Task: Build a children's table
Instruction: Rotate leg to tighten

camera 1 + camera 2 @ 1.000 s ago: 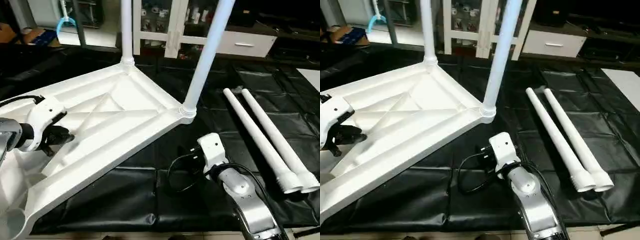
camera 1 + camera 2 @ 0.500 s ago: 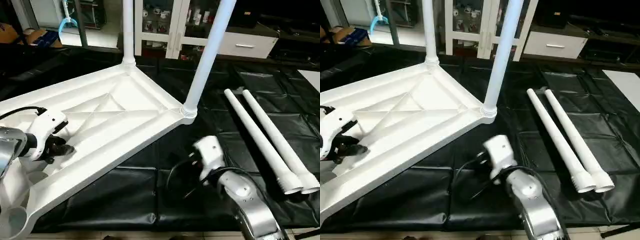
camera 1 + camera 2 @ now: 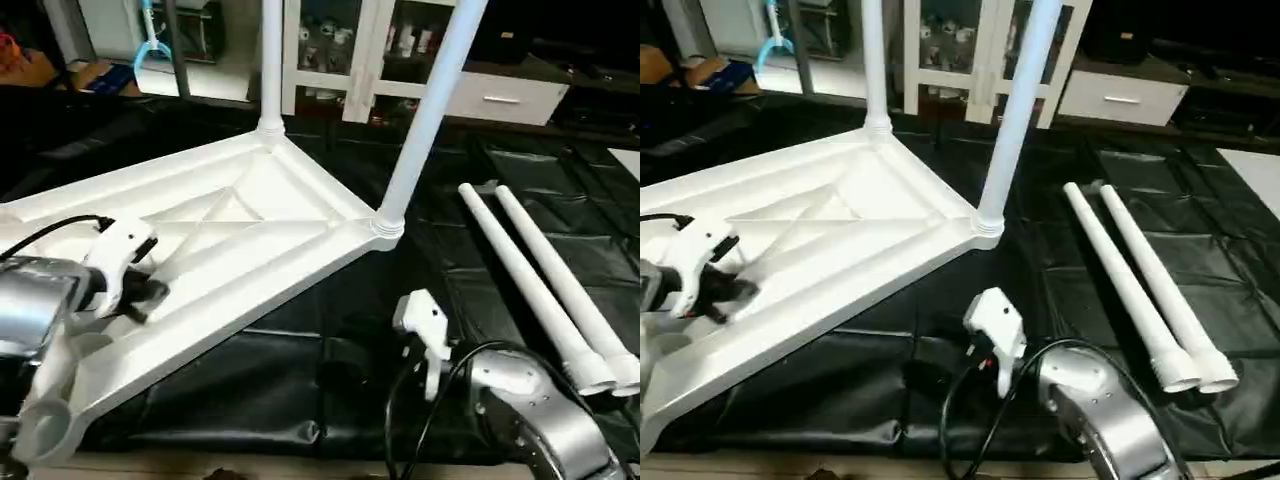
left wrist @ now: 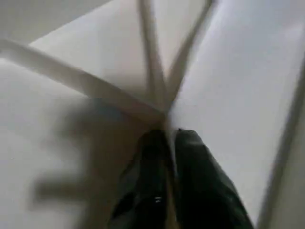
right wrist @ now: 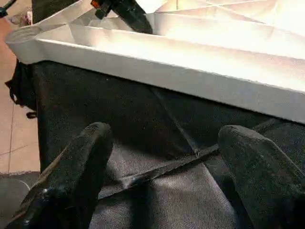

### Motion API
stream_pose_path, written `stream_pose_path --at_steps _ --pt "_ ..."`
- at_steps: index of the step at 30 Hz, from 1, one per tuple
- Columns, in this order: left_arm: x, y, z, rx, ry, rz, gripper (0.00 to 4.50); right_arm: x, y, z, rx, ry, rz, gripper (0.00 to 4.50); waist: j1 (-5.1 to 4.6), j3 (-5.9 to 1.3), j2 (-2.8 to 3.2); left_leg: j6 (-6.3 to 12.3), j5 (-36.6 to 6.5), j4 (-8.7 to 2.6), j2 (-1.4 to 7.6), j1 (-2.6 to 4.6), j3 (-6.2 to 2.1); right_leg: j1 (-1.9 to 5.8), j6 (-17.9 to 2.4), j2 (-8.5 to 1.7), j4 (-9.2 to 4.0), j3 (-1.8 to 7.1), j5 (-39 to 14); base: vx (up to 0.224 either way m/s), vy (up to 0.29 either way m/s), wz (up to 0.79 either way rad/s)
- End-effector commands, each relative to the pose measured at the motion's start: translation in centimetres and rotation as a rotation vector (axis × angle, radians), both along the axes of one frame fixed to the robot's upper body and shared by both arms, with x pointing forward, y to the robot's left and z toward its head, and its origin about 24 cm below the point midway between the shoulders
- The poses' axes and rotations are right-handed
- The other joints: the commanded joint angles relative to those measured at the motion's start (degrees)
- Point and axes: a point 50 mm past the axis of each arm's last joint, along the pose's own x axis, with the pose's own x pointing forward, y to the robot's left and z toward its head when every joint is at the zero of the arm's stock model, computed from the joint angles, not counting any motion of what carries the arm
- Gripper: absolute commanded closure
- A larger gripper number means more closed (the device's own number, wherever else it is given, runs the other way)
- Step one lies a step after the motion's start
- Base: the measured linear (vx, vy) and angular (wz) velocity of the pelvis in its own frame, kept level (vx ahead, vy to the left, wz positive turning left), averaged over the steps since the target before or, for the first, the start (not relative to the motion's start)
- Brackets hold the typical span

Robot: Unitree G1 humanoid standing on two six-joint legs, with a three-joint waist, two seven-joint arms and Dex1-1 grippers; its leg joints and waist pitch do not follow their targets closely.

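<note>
The white tabletop (image 3: 270, 200) lies upside down on the black cover, ribs facing up. Two legs (image 3: 270, 60) (image 3: 430, 110) stand upright in its far corner sockets. Two loose legs (image 3: 520, 280) (image 3: 565, 285) lie side by side at the right. My left gripper (image 3: 152, 292) rests on the ribbed underside near the long front rim. In its wrist view the left gripper (image 4: 170, 136) has its fingers pressed together on a thin rib just short of a rib junction. My right gripper (image 5: 162, 162) stands wide open over the black cover, in front of the tabletop rim (image 5: 190, 62), holding nothing.
The black cover (image 3: 250, 390) ends at the near edge, with floor showing beyond it. White shelving (image 3: 340, 50) and a drawer unit (image 3: 500, 95) stand behind the work surface. A black cable (image 3: 420, 420) loops beside my right forearm (image 3: 530, 400).
My left fingers have drawn together and the gripper has slid a little to the right along the underside. My right arm has moved nearer the front edge, still open. The view has shifted slightly.
</note>
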Motion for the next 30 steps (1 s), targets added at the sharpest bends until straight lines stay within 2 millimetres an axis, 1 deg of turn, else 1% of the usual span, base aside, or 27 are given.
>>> stream_pose_path --at_steps 1,2,3,4,6,7,8,9,10,11,12,13,14,15,16,17,18,19,20,21,23,24,25,27,28,29,30 --pt "1.3 -2.1 0.3 -0.047 -0.046 0.008 4.37 0.4 -0.4 0.8 -0.007 -0.039 -0.017 0.61 0.01 -2.92 1.42 -1.75 -18.4 -4.59 2.23 1.92 -1.19 0.60 -10.4 -3.47 -4.65 2.11 -17.6 0.000 0.000 0.00" --pt "1.3 -2.2 0.3 -0.046 -0.047 0.009 4.37 0.4 -0.4 0.8 -0.007 -0.040 -0.017 0.61 0.01 -2.92 1.42 -1.75 -18.4 -4.59 2.23 1.92 -1.19 0.60 -10.4 -3.47 -4.65 2.11 -17.6 0.000 0.000 0.00" --pt "2.0 -3.1 0.6 -0.076 -0.074 0.025 4.45 0.4 -0.4 0.8 -0.005 -0.036 -0.014 0.61 0.32 -2.96 1.40 -1.74 -18.2 -4.64 2.25 1.89 -1.17 0.62 -10.1 -3.41 -4.72 2.05 -17.6 0.000 0.000 0.00" --pt "2.0 -3.1 0.6 -0.076 -0.074 0.025 4.49 0.4 -0.4 0.8 -0.005 -0.036 -0.014 0.61 0.45 -2.99 1.43 -1.75 -18.1 -4.59 2.24 1.94 -1.18 0.60 -10.0 -3.41 -4.71 2.02 -17.5 0.000 0.000 0.00" --pt "2.9 -4.5 1.1 -0.114 -0.103 0.035 4.49 0.4 -0.3 0.8 -0.005 -0.036 -0.016 0.61 0.52 -3.07 1.26 -1.74 -17.1 -4.75 2.20 1.33 -1.39 1.11 -9.7 -3.47 -4.55 1.95 -17.0 0.000 0.000 0.00" --pt "3.4 -5.4 1.3 -0.125 -0.118 0.038 4.49 0.5 -0.3 0.7 -0.010 -0.041 -0.021 0.61 0.99 -3.30 1.33 -1.51 -16.2 -4.46 2.22 1.61 -1.32 0.93 -9.6 -3.58 -4.57 1.91 -15.8 0.000 0.000 0.00" --pt "3.7 -5.9 1.4 -0.133 -0.125 0.034 4.49 0.5 -0.3 0.6 -0.016 -0.045 -0.025 0.61 0.99 -3.30 1.33 -1.51 -16.2 -4.46 2.22 1.61 -1.32 0.93 -9.6 -3.58 -4.57 1.91 -15.8 0.000 0.000 0.00" --pt "3.9 -6.3 1.4 -0.137 -0.129 0.032 4.49 0.5 -0.2 0.6 -0.021 -0.048 -0.027 0.61 1.05 -3.17 1.17 -1.38 -15.3 -4.63 2.22 1.19 -1.32 1.15 -9.7 -3.55 -4.51 1.91 -15.0 0.000 0.000 0.00" --pt "4.3 -7.2 1.5 -0.152 -0.148 0.037 4.49 0.5 -0.1 0.5 -0.023 -0.049 -0.026 0.61 1.24 -3.41 1.04 -1.16 -13.7 -4.56 2.24 0.97 -1.36 1.45 -9.8 -3.66 -4.23 1.87 -12.9 0.000 0.000 0.00" --pt "4.6 -7.9 1.6 -0.168 -0.160 0.033 4.49 0.4 -0.1 0.4 -0.024 -0.048 -0.025 0.61 1.34 -3.50 0.95 -0.76 -12.3 -4.40 2.17 0.86 -1.28 1.54 -10.1 -3.58 -4.10 1.84 -10.9 0.000 0.000 0.00" --pt "4.6 -7.9 1.6 -0.168 -0.160 0.033 4.49 0.4 -0.1 0.4 -0.024 -0.048 -0.025 0.61 1.46 -3.59 0.95 -0.54 -11.7 -4.30 2.12 0.86 -1.27 1.60 -10.3 -3.58 -3.98 1.82 -9.9 0.000 0.000 0.00" --pt "5.1 -9.3 1.7 -0.205 -0.179 0.033 4.49 0.4 0.0 0.3 -0.032 -0.052 -0.026 0.61 1.49 -3.66 1.17 -0.05 -10.0 -4.21 2.07 0.59 -1.31 1.80 -10.6 -3.64 -3.69 1.81 -7.7 0.000 0.000 0.00" --pt "5.3 -10.3 1.8 -0.225 -0.187 0.016 4.49 0.3 0.0 0.3 -0.034 -0.052 -0.026 0.61 1.46 -3.71 1.05 0.26 -9.3 -4.11 2.07 0.59 -1.18 1.76 -10.8 -3.53 -3.73 1.80 -6.4 0.000 0.000 0.00" --pt "5.3 -11.5 1.9 -0.268 -0.186 -0.004 4.49 0.3 0.0 0.2 -0.037 -0.053 -0.028 0.61 1.56 -3.88 0.93 1.38 -6.9 -3.81 2.07 0.49 -1.11 1.93 -12.1 -3.47 -3.26 1.74 -2.0 0.000 0.000 0.00" --pt "5.3 -12.3 2.0 -0.299 -0.185 -0.019 4.49 0.3 0.1 0.2 -0.038 -0.053 -0.031 0.61 1.67 -3.84 0.88 1.78 -6.4 -3.78 2.06 0.42 -1.12 1.98 -12.4 -3.51 -3.23 1.68 -1.3 0.000 0.000 0.00" --pt "5.3 -12.3 2.0 -0.299 -0.185 -0.019 4.49 0.3 0.1 0.2 -0.038 -0.053 -0.031 0.61 1.74 -3.86 0.82 2.45 -5.7 -3.70 2.07 0.34 -1.12 2.11 -12.8 -3.58 -3.13 1.65 -0.4 0.000 0.000 0.00" --pt "5.4 -14.2 2.3 -0.350 -0.210 -0.063 4.49 0.3 0.1 0.2 -0.042 -0.056 -0.036 0.61 1.76 -3.91 0.94 2.75 -5.3 -3.66 2.06 0.33 -1.10 2.14 -13.0 -3.62 -3.08 1.66 0.0 0.000 0.000 0.00" --pt "5.4 -14.9 2.5 -0.367 -0.225 -0.079 4.49 0.4 0.1 0.1 -0.043 -0.058 -0.038 0.61 1.81 -3.90 0.85 3.50 -4.8 -3.53 2.14 0.37 -1.02 2.13 -13.5 -3.62 -3.08 1.65 0.7 0.000 0.000 0.00" --pt "5.4 -14.9 2.5 -0.367 -0.225 -0.079 4.49 0.4 0.1 0.1 -0.043 -0.058 -0.038 0.61 1.81 -3.90 0.85 3.50 -4.8 -3.53 2.14 0.37 -1.02 2.13 -13.5 -3.62 -3.08 1.65 0.7 0.000 0.000 0.00" --pt "5.5 -16.3 2.6 -0.395 -0.262 -0.108 4.49 0.5 0.0 0.1 -0.054 -0.068 -0.053 0.61 1.85 -3.80 0.77 3.93 -4.6 -3.54 2.08 0.19 -1.01 2.22 -13.5 -3.66 -3.12 1.65 0.4 0.000 0.000 0.00" --pt "5.6 -17.0 2.6 -0.391 -0.290 -0.120 4.49 0.7 0.0 0.0 -0.068 -0.079 -0.066 0.61 1.89 -3.63 0.73 3.90 -6.6 -3.65 2.18 0.24 -1.01 2.13 -13.0 -3.84 -3.64 1.65 -3.3 0.000 0.000 0.00" --pt "5.7 -17.1 2.5 -0.384 -0.303 -0.120 4.08 0.7 -0.1 -0.1 -0.072 -0.083 -0.070 0.61 1.86 -3.60 0.71 3.80 -6.8 -3.69 2.16 0.11 -1.07 2.16 -12.7 -3.81 -3.68 1.63 -4.0 0.000 0.000 0.00" --pt "5.8 -17.1 2.5 -0.382 -0.311 -0.105 3.97 0.8 -0.1 -0.1 -0.076 -0.086 -0.074 0.61 1.66 -3.51 0.69 3.46 -7.8 -3.76 2.03 0.02 -1.10 2.17 -11.9 -3.79 -3.96 1.63 -6.2 0.000 0.000 0.00" --pt "6.0 -17.1 2.6 -0.379 -0.323 -0.090 3.88 0.8 -0.1 -0.1 -0.077 -0.087 -0.076 0.61 1.77 -3.60 0.73 3.14 -8.4 -3.79 2.10 0.06 -1.20 2.24 -11.8 -3.96 -4.02 1.64 -7.0 0.000 0.000 0.00" --pt "6.2 -16.9 2.8 -0.361 -0.351 -0.075 3.74 0.8 -0.1 -0.1 -0.077 -0.087 -0.076 0.61 1.64 -3.49 0.87 2.93 -8.9 -3.89 2.24 0.15 -1.25 2.04 -11.8 -3.81 -4.09 1.57 -6.9 0.000 0.000 0.00" --pt "6.6 -16.4 3.3 -0.337 -0.408 -0.052 3.74 0.8 0.0 -0.1 -0.078 -0.088 -0.078 0.61 1.51 -3.39 0.72 2.76 -9.8 -3.98 2.29 0.14 -1.30 2.02 -11.5 -3.72 -4.16 1.51 -7.4 0.000 0.000 0.00" --pt "6.7 -16.2 3.5 -0.332 -0.428 -0.046 3.59 0.8 0.0 -0.1 -0.078 -0.088 -0.079 0.61 1.44 -3.35 0.64 2.74 -10.3 -4.03 2.24 0.05 -1.34 2.09 -11.2 -3.70 -4.22 1.49 -7.8 0.000 0.000 0.00"
